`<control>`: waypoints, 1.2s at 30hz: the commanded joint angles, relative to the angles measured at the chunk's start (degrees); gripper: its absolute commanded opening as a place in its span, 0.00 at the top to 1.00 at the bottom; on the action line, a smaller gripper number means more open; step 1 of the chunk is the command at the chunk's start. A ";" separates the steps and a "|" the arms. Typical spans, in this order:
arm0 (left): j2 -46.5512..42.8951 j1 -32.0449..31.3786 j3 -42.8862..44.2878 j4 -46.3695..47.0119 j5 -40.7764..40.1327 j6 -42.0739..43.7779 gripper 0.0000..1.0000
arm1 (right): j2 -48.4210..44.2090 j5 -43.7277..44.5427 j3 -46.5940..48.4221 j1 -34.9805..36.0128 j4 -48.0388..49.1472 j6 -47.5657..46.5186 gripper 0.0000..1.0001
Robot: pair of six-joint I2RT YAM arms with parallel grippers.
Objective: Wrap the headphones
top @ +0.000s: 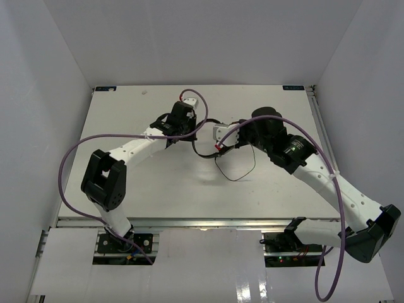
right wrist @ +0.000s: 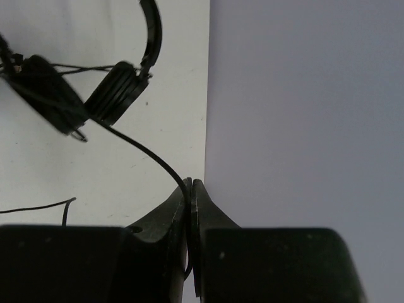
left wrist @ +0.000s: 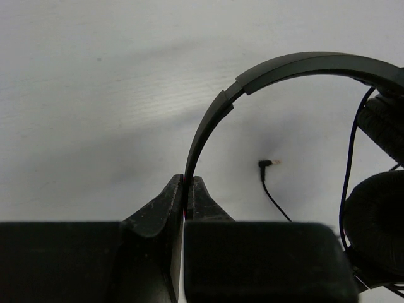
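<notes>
Left jaws / headband: the left gripper point(left wrist: 187, 184) has its jaws pinched tight on the thin headband point(left wrist: 211, 120) of the headphones point(left wrist: 303, 63). The band arcs up and right from the tips.
Right jaws / cord: the right gripper point(right wrist: 190, 187) has its jaws closed narrow on the cord point(right wrist: 142, 148), which runs up-left from the tips to the earcups point(right wrist: 117, 91).
Location: between the two grippers, over the middle of the table point(top: 271, 196).
Left arm: elbow bent at the left side, forearm reaching forward and right.
Right arm: stretched forward-left from its base, wrist facing the left arm.
Appearance: black, two round padded earcups close together. Slack cord loops toward the near side, and the plug point(left wrist: 266, 163) lies apart from the band.
</notes>
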 commanded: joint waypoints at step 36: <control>-28.82 -3.48 -9.77 6.48 34.58 3.10 1.00 | 17.49 -53.13 -1.65 -20.65 12.32 39.95 0.90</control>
